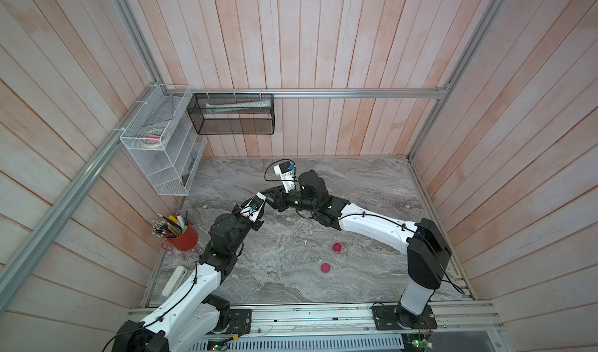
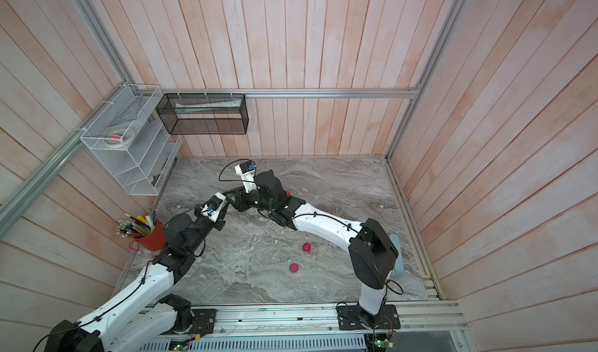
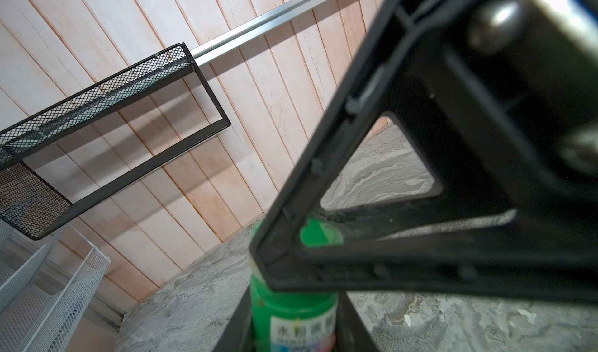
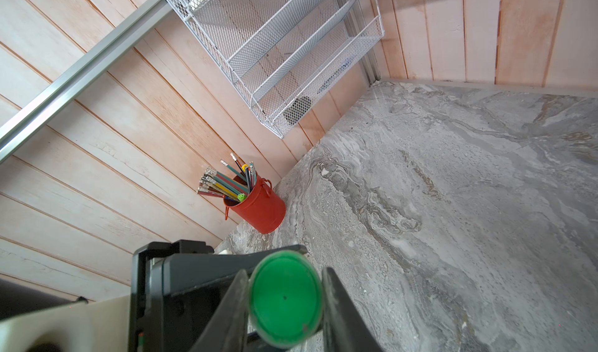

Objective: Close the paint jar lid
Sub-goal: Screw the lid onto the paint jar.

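Our right gripper is closest. It pinches the green lid from both sides, and we think that is so it can twist. Just past the lid, our left gripper squeezes the jar so it cannot spin along. They meet at 11 o'clock from the table's middle. We cannot tell how tight the lid is. Two pink pots sit at 5 o'clock, close together. Farther off, the red cup stands at 9 o'clock.
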You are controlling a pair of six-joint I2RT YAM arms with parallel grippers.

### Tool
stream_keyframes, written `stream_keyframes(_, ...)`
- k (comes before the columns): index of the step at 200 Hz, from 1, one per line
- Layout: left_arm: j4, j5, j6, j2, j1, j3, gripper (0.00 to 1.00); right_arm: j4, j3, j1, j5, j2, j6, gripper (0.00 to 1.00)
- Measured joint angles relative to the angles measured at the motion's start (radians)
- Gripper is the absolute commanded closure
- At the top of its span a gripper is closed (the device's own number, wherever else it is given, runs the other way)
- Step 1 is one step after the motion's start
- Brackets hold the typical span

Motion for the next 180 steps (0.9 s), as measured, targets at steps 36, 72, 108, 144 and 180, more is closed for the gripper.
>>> stream_keyframes(36, 0.0, 0.0, -0.002, 0.0, 0.0, 0.0, 0.68, 0.011, -0.006, 0.0, 0.0, 0.0, 0.0, 0.72)
stream_keyframes(72, 0.0, 0.002, -0.018, 0.0, 0.002, 0.0, 0.68, 0.024, -0.01, 0.001, 0.0, 0.0, 0.0, 0.72)
stream_keyframes(108, 0.0, 0.005, -0.034, 0.0, 0.006, 0.0, 0.68, 0.028, -0.01, 0.006, 0.016, 0.0, 0.003, 0.7)
stream_keyframes(144, 0.0, 0.008, -0.042, -0.002, 0.009, 0.0, 0.68, 0.034, -0.01, 0.01, 0.027, 0.002, 0.005, 0.66)
stream_keyframes(180, 0.0, 0.008, -0.044, -0.003, 0.01, 0.0, 0.68, 0.037, -0.011, 0.013, 0.034, 0.002, 0.005, 0.62)
